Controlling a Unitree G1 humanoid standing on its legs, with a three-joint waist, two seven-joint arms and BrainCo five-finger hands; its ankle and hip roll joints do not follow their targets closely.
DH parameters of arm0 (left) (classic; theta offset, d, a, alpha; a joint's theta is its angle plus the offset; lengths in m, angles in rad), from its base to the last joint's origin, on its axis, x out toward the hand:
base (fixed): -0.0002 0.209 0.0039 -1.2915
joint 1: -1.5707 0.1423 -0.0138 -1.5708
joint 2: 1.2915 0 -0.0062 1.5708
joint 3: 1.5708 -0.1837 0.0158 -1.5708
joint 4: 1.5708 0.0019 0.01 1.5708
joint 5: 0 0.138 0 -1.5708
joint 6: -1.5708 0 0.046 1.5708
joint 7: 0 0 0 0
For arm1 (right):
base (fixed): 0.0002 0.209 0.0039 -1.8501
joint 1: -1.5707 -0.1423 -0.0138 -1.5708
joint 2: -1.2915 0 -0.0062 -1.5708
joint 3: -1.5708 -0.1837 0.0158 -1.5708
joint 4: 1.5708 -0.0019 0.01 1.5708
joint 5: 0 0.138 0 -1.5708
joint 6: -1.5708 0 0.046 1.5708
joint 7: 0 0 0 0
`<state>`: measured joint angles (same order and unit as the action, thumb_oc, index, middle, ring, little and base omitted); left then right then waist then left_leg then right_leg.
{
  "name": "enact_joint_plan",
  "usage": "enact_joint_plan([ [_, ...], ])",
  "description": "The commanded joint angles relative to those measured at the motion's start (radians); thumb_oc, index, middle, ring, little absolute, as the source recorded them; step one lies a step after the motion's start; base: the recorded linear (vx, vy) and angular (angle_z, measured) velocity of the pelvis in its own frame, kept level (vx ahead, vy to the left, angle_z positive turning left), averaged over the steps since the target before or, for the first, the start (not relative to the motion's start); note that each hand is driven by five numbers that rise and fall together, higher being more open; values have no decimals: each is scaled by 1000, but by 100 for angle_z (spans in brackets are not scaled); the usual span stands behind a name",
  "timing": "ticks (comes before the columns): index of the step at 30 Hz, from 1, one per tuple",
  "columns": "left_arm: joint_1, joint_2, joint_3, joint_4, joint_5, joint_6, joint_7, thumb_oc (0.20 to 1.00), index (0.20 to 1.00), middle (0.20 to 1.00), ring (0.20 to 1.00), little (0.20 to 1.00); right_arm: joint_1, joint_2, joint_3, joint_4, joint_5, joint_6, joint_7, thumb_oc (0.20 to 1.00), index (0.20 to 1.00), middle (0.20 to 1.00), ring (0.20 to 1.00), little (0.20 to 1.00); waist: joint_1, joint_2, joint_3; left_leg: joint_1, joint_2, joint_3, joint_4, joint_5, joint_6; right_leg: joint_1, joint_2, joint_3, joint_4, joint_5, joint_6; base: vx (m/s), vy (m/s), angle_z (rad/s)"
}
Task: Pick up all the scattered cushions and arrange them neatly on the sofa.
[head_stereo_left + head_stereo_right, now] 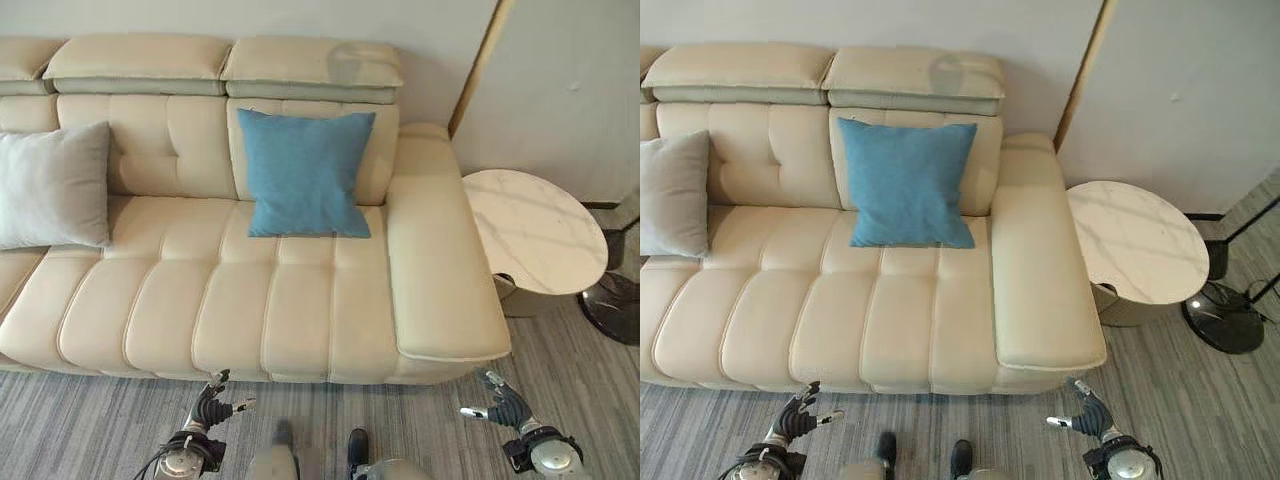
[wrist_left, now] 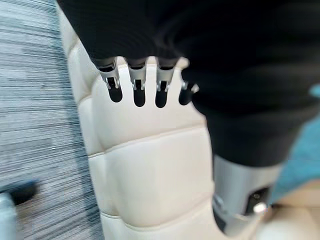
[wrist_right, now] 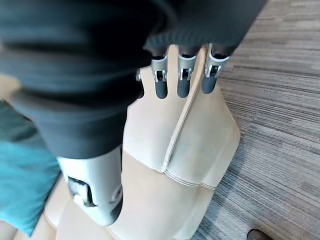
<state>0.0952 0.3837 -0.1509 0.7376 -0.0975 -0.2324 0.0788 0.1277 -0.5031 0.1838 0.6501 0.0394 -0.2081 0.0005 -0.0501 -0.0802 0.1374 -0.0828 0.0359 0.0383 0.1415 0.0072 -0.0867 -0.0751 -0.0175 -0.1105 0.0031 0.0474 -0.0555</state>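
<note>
**Cushions propped, hands empty**

Because both cushions already lean upright against the backrest, the task looks close to done. On the cream sofa (image 1: 300,310), the blue cushion (image 1: 306,172) stands at upper centre of the frame and the grey cushion (image 1: 52,185) at the left edge, so each stays propped. At the bottom of the frame, over the striped carpet (image 1: 80,425), the left hand (image 1: 210,407) and right hand (image 1: 505,405) hang with relaxed, spread fingers, holding nothing. At the right stands a round marble side table (image 1: 535,230).

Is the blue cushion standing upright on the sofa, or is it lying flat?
Upright. The blue cushion stands on the seat of the sofa, and its top leans against the backrest.
</note>
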Motion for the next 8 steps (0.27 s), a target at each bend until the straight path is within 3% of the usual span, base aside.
enact_joint_plan([
  [1,14,28,46,-38,-1,-41,11,1000,1000,1000,1000,1000,-11,3,1,-30,10,-31,-6,1000,1000,1000,1000,1000,8,-11,-36,-34,-19,29,-9,-64,37,57,3,27,-11,-109,135,92,97,8],
  [8,45,44,65,-43,2,-33,-4,1000,1000,1000,1000,1000,-6,12,7,-2,-3,-18,2,1000,1000,1000,1000,1000,15,-6,-68,65,-24,27,-153,-34,39,83,2,16,-17,-103,145,47,49,1],
])
